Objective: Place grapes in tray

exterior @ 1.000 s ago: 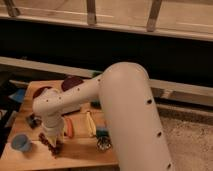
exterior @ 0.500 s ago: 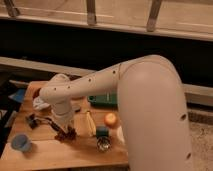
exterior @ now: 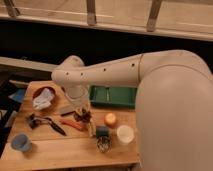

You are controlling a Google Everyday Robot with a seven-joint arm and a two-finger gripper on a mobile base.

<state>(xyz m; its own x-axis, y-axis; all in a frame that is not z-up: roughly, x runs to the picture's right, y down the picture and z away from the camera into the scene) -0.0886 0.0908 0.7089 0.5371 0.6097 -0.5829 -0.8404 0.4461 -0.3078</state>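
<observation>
The gripper point(exterior: 82, 111) sits at the dark red-purple grape bunch point(exterior: 85, 118) just left of the green plastic tray point(exterior: 120, 95), hold untellable; a weak pinch could drop it short

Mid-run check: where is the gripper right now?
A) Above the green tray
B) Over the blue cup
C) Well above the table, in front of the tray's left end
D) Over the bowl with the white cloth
C: the gripper hangs well above the wooden table, just in front of the left end of the tray, with the grapes and the orange stick right beside it.
</observation>
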